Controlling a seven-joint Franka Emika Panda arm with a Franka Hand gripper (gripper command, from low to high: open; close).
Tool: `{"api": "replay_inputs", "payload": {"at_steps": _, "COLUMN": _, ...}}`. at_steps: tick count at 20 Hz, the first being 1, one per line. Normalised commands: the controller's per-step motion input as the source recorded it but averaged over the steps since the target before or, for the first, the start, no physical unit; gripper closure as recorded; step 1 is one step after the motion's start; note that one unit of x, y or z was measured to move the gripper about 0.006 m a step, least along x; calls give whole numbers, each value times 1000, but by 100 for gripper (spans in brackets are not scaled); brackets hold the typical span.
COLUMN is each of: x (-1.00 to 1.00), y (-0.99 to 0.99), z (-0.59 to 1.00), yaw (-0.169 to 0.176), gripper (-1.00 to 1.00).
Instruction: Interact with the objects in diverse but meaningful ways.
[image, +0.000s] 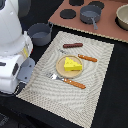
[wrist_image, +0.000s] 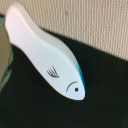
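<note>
Lighting in my exterior view is even and moderately bright; no strong directional source is evident. The yellow cheese wedge throws only a faint, soft shadow on the round tan plate. My white arm housing reads bright, near overexposure, without hard glare. Resolution is low; the woven placemat shows moiré-like ripple. In my wrist view, the white-and-blue fish-like piece is close and soft-focused, its edges blurred, and the dark surface beneath lacks detail.
</note>
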Motion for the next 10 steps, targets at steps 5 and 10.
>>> {"api": "replay_inputs", "payload": {"at_steps": 5, "x": 777, "y": 818, "z": 777, "yaw": 0, "gripper": -100}}
{"api": "replay_inputs", "payload": {"at_steps": 10, "x": 639, "y": 853, "z": 429, "yaw": 0, "gripper": -100}}
